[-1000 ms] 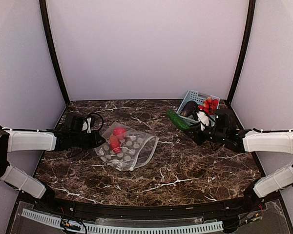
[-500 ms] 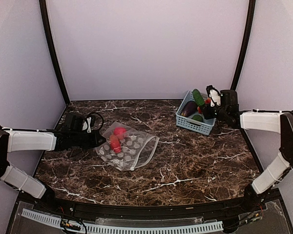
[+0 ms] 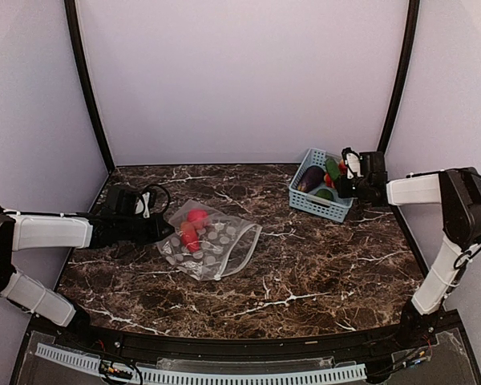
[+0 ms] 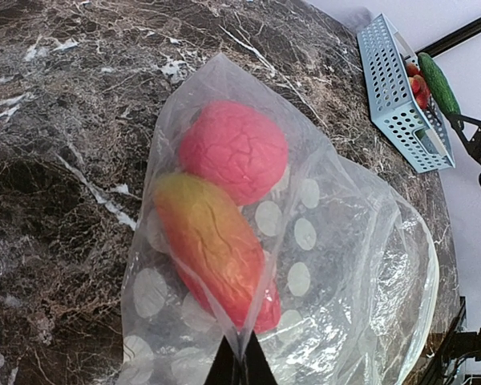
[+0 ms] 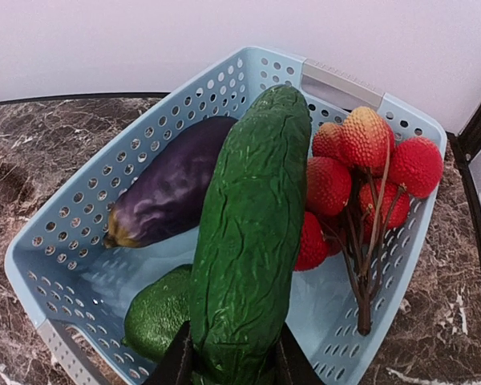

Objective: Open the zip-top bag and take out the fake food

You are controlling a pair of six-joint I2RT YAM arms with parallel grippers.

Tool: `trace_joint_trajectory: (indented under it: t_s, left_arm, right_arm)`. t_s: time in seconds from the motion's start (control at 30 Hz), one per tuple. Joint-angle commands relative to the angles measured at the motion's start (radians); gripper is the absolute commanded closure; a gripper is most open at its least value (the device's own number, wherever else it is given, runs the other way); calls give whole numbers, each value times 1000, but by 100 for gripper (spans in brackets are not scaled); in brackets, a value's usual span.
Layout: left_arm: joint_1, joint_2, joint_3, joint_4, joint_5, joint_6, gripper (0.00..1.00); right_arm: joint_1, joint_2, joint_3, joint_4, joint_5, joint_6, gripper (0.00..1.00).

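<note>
**A:** What is seen, from big to small?

**B:** The dark table point(image 3: 305, 273) is seen first. Next comes the zip-top bag point(image 3: 220, 253), laid flat at about 9 o'clock from the table's middle. Then the blue basket point(image 3: 314, 206) is found at 2 o'clock.

**A:** Why is the bag pinched?

**B:** Its 9 o'clock edge is squeezed by the left claw point(image 4: 240, 367), which is shut tight on the thin plastic. The bag is probably held so it cannot slide while things are taken out.

**A:** Is fake food seen inside?

**B:** Yes. A round pink piece point(image 4: 232, 152) and a long red and yellow piece point(image 4: 216, 249) are seen in it. From the left wrist, the long one is laid from 11 to 5 o'clock. The bag's mouth seems turned toward 4 o'clock, but that cannot be told for sure.

**A:** And the other claw?

**B:** The cucumber point(image 5: 248, 241) is gripped at its bottom end by the right claw point(image 5: 228, 365). It is held over the basket, likely to be dropped in. Its long way is set from 6 to 12 o'clock, with the tip pointed away. The eggplant point(image 5: 172, 192) is laid at its 10 o'clock and the red balls point(image 5: 361, 176) at 2 o'clock.
</note>
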Motion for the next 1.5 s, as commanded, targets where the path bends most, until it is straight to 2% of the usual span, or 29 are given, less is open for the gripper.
trace_joint_trajectory:
  t_s: [0.0,0.07,0.13,0.17,0.27,0.33,0.47,0.67,0.8,0.93,1.17,1.37,1.47]
  left_arm:
    - [7,1,-7,15,13,-3,99]
    - [7,1,-8,16,15,-3,99]
    - [7,0,-9,17,19,-3,99]
    - [7,-1,-9,17,21,-3,99]
    - [7,1,-6,15,33,-3,99]
    - [7,3,-4,14,50,-6,99]
    - [7,-7,-4,-1,58,0,99]
    - [6,-26,-7,-20,68,6,99]
    - [0,-33,-10,-25,69,15,99]
    - [-16,-41,-9,-15,75,21,99]
    - [-57,-23,29,-13,74,28,99]
    - [-74,-21,42,-9,75,17,99]
    - [-87,-25,45,-5,78,12,99]
  right_arm:
    - [-3,71,97,14,-14,7,78]
    - [-3,103,135,-9,-10,7,71]
    - [-3,118,156,-24,-8,7,50]
    - [-3,117,159,-27,-8,8,44]
    - [-2,99,157,-26,-10,10,35]
    - [0,77,148,-26,-20,9,32]
    - [18,4,103,-18,-64,3,32]
    - [137,-119,11,-32,-66,-33,33]
    - [194,-185,-103,20,-188,10,37]
    - [285,-219,-243,139,-317,30,41]
    - [436,-120,-333,283,-424,45,51]
    - [518,24,-305,415,-428,88,60]
    - [554,116,-274,497,-454,116,60]
